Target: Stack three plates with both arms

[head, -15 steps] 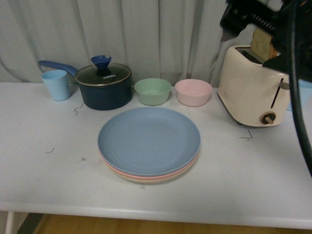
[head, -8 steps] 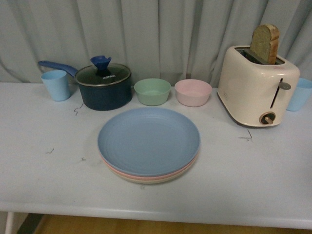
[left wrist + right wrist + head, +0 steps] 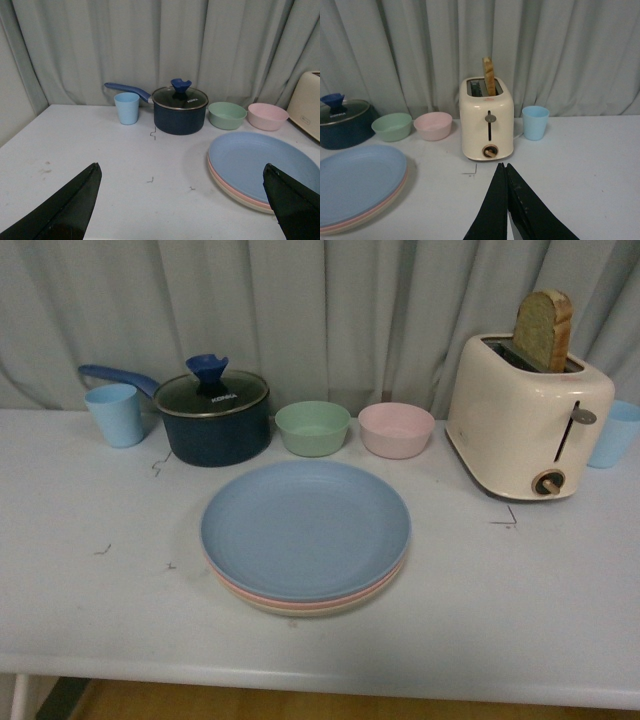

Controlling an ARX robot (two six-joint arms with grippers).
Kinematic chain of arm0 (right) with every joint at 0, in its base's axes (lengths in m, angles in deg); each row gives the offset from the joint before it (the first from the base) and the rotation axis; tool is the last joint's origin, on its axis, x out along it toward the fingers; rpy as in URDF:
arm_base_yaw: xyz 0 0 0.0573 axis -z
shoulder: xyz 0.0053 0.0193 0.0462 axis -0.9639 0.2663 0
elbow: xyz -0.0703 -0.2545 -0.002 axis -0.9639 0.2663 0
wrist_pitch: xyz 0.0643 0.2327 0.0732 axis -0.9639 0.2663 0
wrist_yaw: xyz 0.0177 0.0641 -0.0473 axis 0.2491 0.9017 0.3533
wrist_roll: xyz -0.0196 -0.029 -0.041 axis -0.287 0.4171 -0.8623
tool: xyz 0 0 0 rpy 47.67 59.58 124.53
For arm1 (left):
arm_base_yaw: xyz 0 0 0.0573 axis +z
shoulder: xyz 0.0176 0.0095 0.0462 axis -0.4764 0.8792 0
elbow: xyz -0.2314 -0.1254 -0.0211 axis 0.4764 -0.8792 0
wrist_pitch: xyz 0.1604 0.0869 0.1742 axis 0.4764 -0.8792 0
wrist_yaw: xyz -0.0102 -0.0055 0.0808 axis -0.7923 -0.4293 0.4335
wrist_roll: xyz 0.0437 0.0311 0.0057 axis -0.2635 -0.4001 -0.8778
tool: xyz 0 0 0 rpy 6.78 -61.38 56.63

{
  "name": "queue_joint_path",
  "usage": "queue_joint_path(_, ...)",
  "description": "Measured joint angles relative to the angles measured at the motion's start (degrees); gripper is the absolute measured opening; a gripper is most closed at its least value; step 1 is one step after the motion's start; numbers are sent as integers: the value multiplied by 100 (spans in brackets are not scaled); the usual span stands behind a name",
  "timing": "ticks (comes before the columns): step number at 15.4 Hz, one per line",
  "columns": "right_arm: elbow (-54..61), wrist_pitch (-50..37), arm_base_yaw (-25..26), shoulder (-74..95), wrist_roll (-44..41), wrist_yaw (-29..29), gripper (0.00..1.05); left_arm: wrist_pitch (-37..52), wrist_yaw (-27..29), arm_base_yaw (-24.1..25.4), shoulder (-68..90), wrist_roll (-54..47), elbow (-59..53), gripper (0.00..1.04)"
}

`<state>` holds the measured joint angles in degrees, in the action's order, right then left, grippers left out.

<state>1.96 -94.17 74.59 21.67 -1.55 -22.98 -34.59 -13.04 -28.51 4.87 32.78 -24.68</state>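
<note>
Three plates lie in one stack in the middle of the table: the light blue plate [image 3: 305,525] on top, the pink plate's rim [image 3: 262,595] under it, the beige plate's rim [image 3: 300,610] at the bottom. The stack also shows in the left wrist view, blue plate [image 3: 260,162], and in the right wrist view, blue plate [image 3: 355,180]. My left gripper [image 3: 181,167] is open, wide apart, with nothing between its fingers, back from the stack. My right gripper [image 3: 503,166] is shut on nothing, over bare table before the toaster. Neither arm shows in the front view.
Behind the stack stand a dark blue lidded pot [image 3: 210,415], a green bowl [image 3: 313,427] and a pink bowl [image 3: 396,429]. A cream toaster [image 3: 525,415] holding a bread slice stands at the right, with light blue cups at far left [image 3: 115,414] and far right [image 3: 612,434].
The right arm, which filled the upper right of the front view a second ago, has drawn out of that view. The plates have not moved.
</note>
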Motion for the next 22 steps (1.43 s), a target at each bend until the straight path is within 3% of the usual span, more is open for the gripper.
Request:
queue_joint_path(11,7,1268,-2,-1185,0,2,2,0,-2,0,0,0,0,98)
queue_joint_path(12,4,2151,0,-1801,-2,13,2,-2,0,0,0,0,0,98)
queue_joint_path(18,4,2197,0,-2103,-2,13,2,2,-2,0,0,0,0,98)
queue_joint_path(19,4,2197,0,-2103,-7,13,8,0,-2,0,0,0,0,98)
queue_joint_path(22,4,2197,0,-2103,-7,13,46,0,-2,0,0,0,0,98)
